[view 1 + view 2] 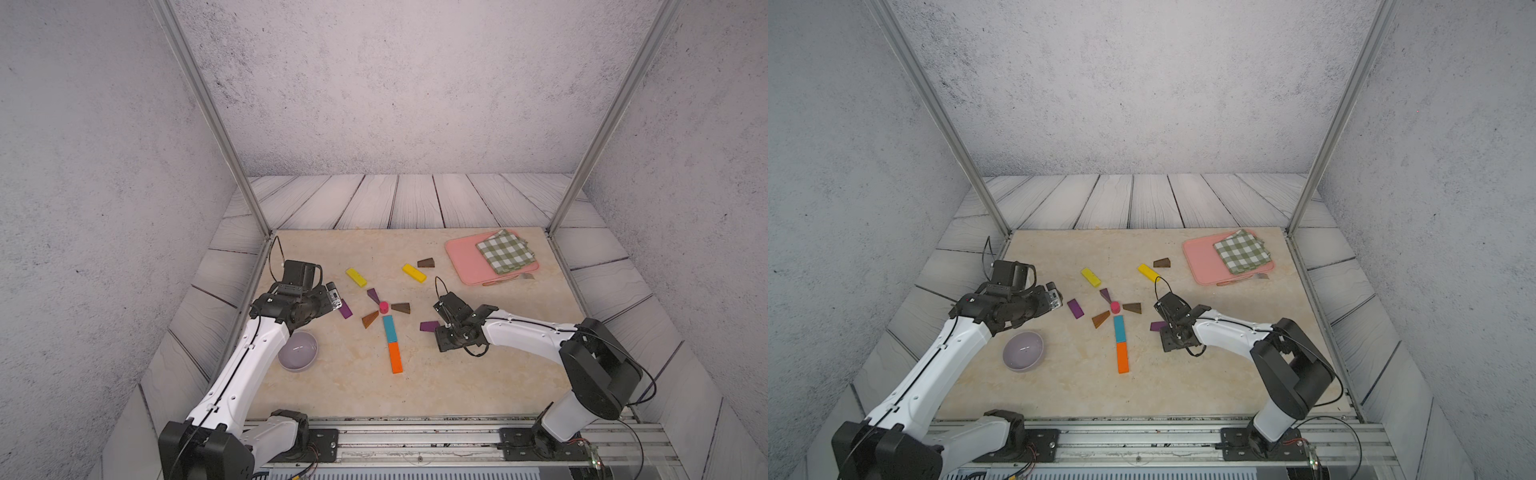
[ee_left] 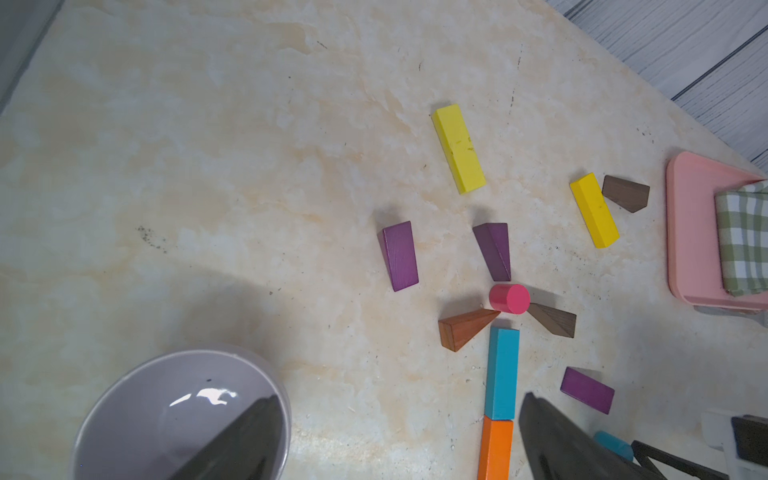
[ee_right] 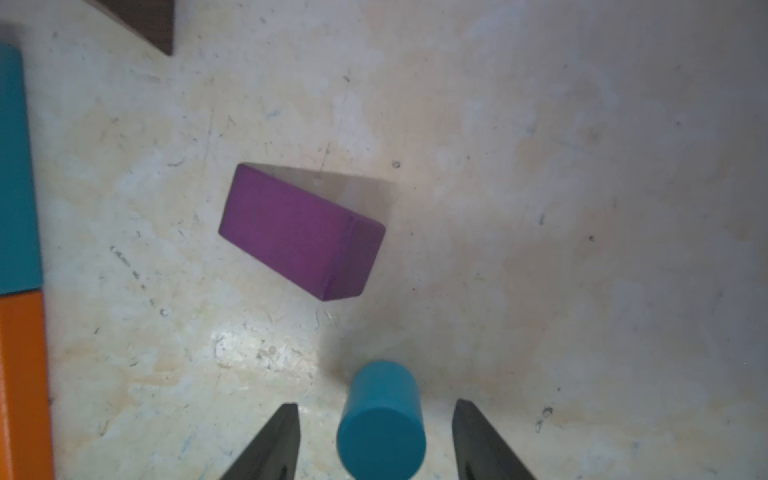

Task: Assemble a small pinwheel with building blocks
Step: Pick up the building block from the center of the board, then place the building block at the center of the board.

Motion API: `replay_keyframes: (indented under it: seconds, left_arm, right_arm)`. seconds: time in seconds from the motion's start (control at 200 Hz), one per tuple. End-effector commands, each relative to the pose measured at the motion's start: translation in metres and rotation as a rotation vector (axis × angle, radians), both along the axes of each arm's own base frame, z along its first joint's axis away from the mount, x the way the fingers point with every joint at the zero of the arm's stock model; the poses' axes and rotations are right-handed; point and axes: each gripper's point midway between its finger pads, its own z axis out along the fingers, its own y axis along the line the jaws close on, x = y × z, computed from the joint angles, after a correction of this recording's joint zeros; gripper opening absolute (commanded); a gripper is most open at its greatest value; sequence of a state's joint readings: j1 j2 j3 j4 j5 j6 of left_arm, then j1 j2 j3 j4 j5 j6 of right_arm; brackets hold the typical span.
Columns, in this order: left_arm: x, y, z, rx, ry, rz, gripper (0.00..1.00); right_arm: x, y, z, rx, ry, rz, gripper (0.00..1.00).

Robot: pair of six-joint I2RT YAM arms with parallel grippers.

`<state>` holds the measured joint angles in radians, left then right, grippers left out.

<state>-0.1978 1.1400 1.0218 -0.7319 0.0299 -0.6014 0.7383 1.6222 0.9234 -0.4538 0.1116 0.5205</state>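
Blue cylinder (image 3: 380, 424), right hand (image 3: 376, 404) straddling, not touching

Lab booth: aluminium frame (image 1: 210, 116), backdrop panels (image 1: 415, 83)

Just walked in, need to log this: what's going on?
The robot is building a flat pinwheel from painted blocks. A pink cylinder hub, purple and brown wedges, a teal bar and an orange bar lie in place. The right gripper straddles a short blue cylinder, jaws open, not touching it. The left gripper hovers open.
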Motion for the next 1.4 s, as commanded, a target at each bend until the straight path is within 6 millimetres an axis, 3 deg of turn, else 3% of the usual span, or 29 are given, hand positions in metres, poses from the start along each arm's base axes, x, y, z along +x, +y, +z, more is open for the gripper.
replay_keyframes:
  seconds: [0.0, 0.21, 0.345, 0.45, 0.55, 0.646, 0.761, 0.956, 1.096, 1.281, 1.396]
  left_arm:
    - [-0.009, 0.013, -0.006, 0.073, 0.011, -0.014, 0.96]
    - [-0.01, 0.013, -0.001, 0.073, 0.001, -0.028, 0.96]
    - [-0.012, 0.011, 0.008, 0.069, 0.003, -0.069, 0.96]
    - [-0.01, 0.01, 0.032, 0.1, -0.008, -0.135, 0.96]
    - [-0.008, 0.015, 0.047, 0.166, -0.026, -0.173, 0.96]
    - [-0.008, 0.027, 0.044, 0.244, -0.027, -0.161, 0.96]
    - [-0.012, 0.037, 0.034, 0.296, -0.006, -0.143, 0.96]
    - [-0.017, 0.044, 0.037, 0.331, -0.033, -0.128, 0.96]
    - [-0.018, 0.046, 0.036, 0.337, -0.038, -0.126, 0.96]
    - [-0.017, 0.045, 0.034, 0.334, -0.031, -0.13, 0.96]
    - [-0.017, 0.045, 0.034, 0.336, -0.029, -0.129, 0.96]
  right_arm:
    - [0.004, -0.005, -0.008, -0.053, 0.014, -0.024, 0.56]
    - [0.005, -0.009, -0.011, -0.107, 0.036, -0.029, 0.38]
    - [0.008, -0.016, 0.004, -0.135, 0.005, -0.037, 0.24]
    - [0.017, -0.019, 0.022, -0.154, -0.032, -0.027, 0.19]
    - [0.035, -0.022, 0.037, -0.157, -0.069, -0.029, 0.19]
    - [0.061, -0.025, 0.045, -0.135, -0.091, -0.051, 0.19]
    - [0.088, -0.021, 0.045, -0.107, -0.089, -0.05, 0.19]
    - [0.12, -0.021, 0.031, -0.136, -0.061, -0.06, 0.19]
    - [0.121, -0.025, 0.024, -0.109, -0.038, -0.094, 0.19]
    - [0.108, -0.025, 0.019, -0.054, -0.024, -0.11, 0.2]
    - [0.104, -0.038, 0.014, -0.092, -0.037, -0.143, 0.2]
